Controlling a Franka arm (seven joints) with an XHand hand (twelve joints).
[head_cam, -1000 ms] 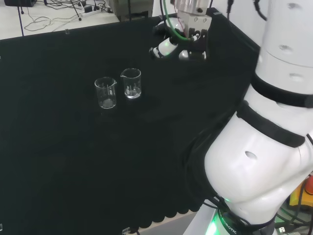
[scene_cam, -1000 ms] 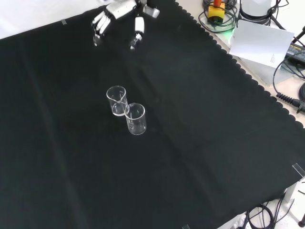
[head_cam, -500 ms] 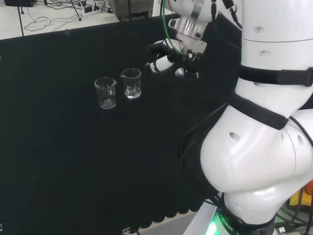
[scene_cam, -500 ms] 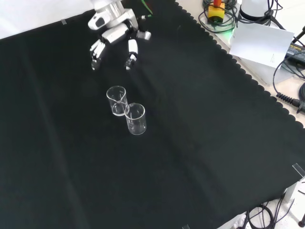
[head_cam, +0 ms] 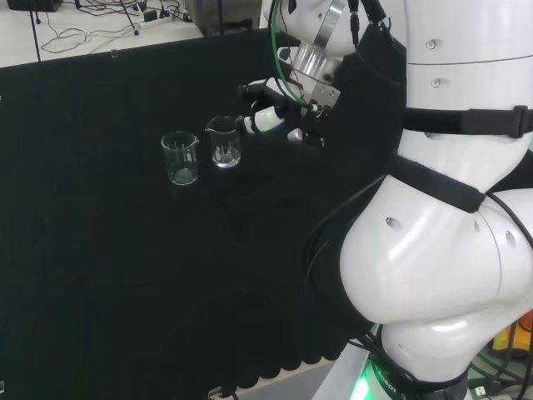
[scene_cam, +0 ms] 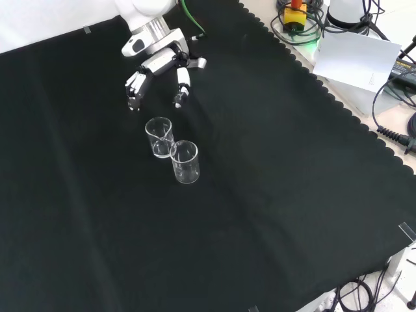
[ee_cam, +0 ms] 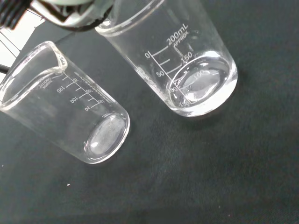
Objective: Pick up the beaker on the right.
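Two clear glass beakers, one with a little clear liquid in it, stand upright close together on the black cloth. In the head view the right beaker (head_cam: 223, 142) has the left beaker (head_cam: 180, 158) beside it. In the front view they are the farther beaker (scene_cam: 159, 136) and the nearer beaker (scene_cam: 184, 161). The hand (head_cam: 271, 112) hovers just right of the right beaker in the head view, fingers spread and relaxed, holding nothing. In the front view the hand (scene_cam: 159, 62) sits just beyond the farther beaker, its fingertips (scene_cam: 180, 97) apart from the rim. The wrist view shows a large beaker (ee_cam: 187, 60) and a second beaker (ee_cam: 70, 121).
The arm's white links (head_cam: 441, 250) rise at the right of the head view. Black cloth (scene_cam: 273, 195) spreads around the beakers. Beyond its scalloped edge in the front view lie cables and a white sheet (scene_cam: 361, 58).
The hand has come down from the cloth's far side to right beside the right beaker. Both beakers have stayed in place.
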